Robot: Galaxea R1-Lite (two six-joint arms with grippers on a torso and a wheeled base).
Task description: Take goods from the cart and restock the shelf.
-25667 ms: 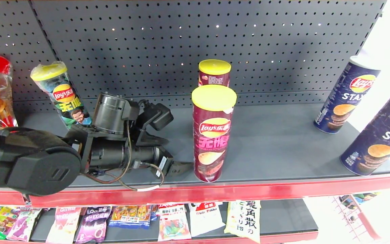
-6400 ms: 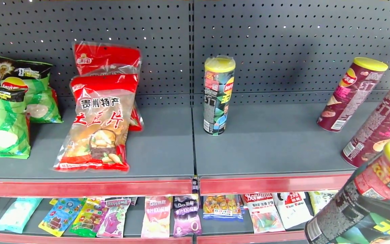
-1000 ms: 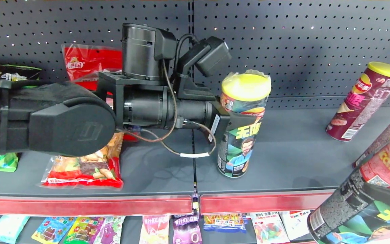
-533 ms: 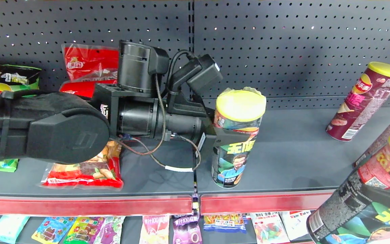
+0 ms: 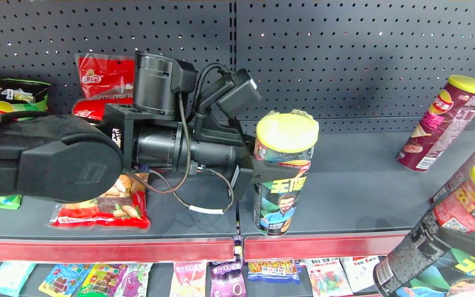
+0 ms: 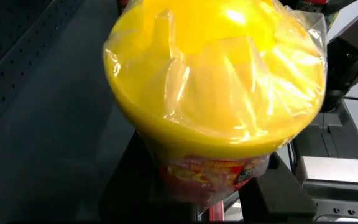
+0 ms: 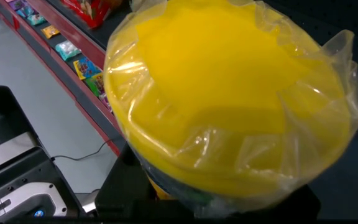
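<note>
My left gripper (image 5: 281, 173) reaches in from the left over the grey shelf (image 5: 353, 194) and is shut on a green-and-black chip can (image 5: 283, 181) with a yellow, plastic-wrapped lid. That can is upright, its base at the shelf's red front edge. In the left wrist view the can's lid (image 6: 213, 74) sits above the left gripper (image 6: 204, 196). A second can of the same kind (image 5: 435, 247) hangs tilted at the lower right, below the shelf front, with my right gripper (image 5: 464, 247) shut on it. Its lid (image 7: 229, 93) is close up in the right wrist view.
Two purple chip cans (image 5: 441, 123) stand on the shelf's right end. Red snack bags (image 5: 105, 206) and green chip bags (image 5: 10, 95) lie at the left behind my arm. Bare shelf lies between the held can and the purple ones. Sachets (image 5: 188, 280) fill the lower shelf.
My left arm has drawn the can it holds toward the shelf's front edge and slightly left. The right arm has moved lower and its gripper has shut on its can.
</note>
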